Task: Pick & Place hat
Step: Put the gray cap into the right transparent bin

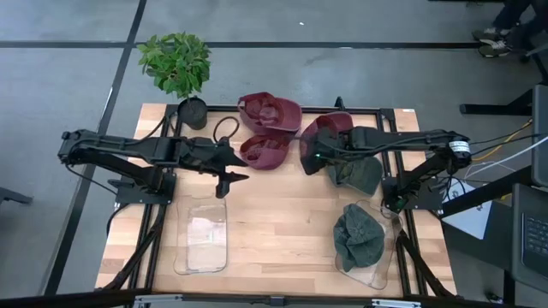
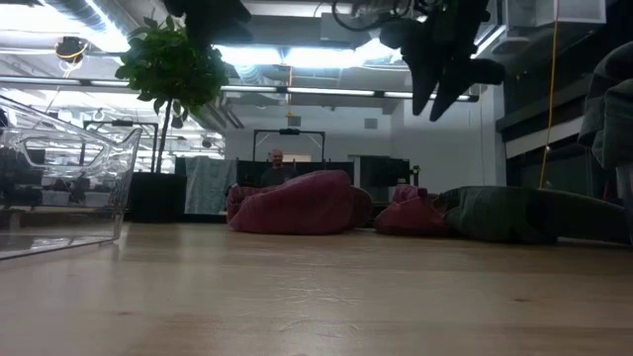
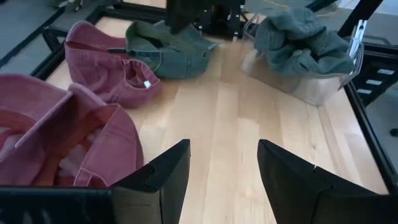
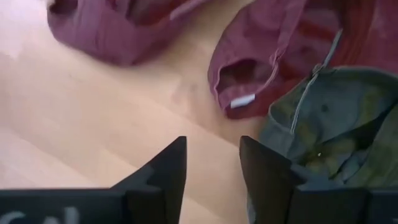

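Looking at the hats first: one green hat [image 1: 358, 236] already sits in the clear bin [image 1: 384, 272] on the right side of the table, so that bit looks done. Another green hat [image 1: 360, 174] lies loose on the wood near the back right, touching a maroon hat [image 1: 324, 130]. Two more maroon hats [image 1: 269, 111] sit at the back middle, one of them [image 1: 265, 151] just beside the left arm's wrist. The clear bin on the left [image 1: 204, 234] looks empty, though it's see-through, so I wouldn't swear to it.

The right gripper [image 1: 310, 158] hovers over the loose green and maroon pair, fingers partly spread and holding nothing; in its wrist view the tips frame bare wood next to the green hat's edge. The left gripper [image 1: 229, 178] hangs over the table just behind the left bin, fingers partly spread, nothing in them.

My guess: roughly a quarter in, with four hats left to sort, maroons probably going to the left bin.

A potted plant [image 1: 178, 64] stands at the back left corner.
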Controlling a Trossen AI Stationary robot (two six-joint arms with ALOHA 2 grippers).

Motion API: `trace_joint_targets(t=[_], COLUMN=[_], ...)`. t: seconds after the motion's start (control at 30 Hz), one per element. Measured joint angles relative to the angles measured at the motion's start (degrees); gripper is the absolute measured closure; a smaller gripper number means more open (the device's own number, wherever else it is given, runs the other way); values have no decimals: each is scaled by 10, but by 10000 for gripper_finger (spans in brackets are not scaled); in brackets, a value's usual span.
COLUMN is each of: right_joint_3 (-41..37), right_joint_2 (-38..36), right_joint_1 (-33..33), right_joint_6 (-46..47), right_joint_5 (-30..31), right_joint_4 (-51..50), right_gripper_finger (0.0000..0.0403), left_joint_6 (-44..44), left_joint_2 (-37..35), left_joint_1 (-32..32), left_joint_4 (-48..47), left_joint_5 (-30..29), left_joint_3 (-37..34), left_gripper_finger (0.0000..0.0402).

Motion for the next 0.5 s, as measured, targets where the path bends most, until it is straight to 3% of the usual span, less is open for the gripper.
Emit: trace_joint_targets(t=[0.13, 0.3, 0.5], right_joint_3=[-16, -33, -35], right_joint_2=[24, 78, 130], right_joint_1=[-14, -29, -30], right_joint_6=[-22, 21, 32], right_joint_5=[-24, -39, -8], right_joint_4=[-9, -68, -73], right_gripper_finger=[213, 167, 147], left_joint_6=[0, -25, -35], left_joint_2=[-1, -1, -1], left_joint_1=[0, 0, 0], left_joint_4=[5, 19, 23], left_joint_5=[-27, -40, -29], left_joint_3=[0, 0, 0], left_gripper_finger=[219, 219, 219])
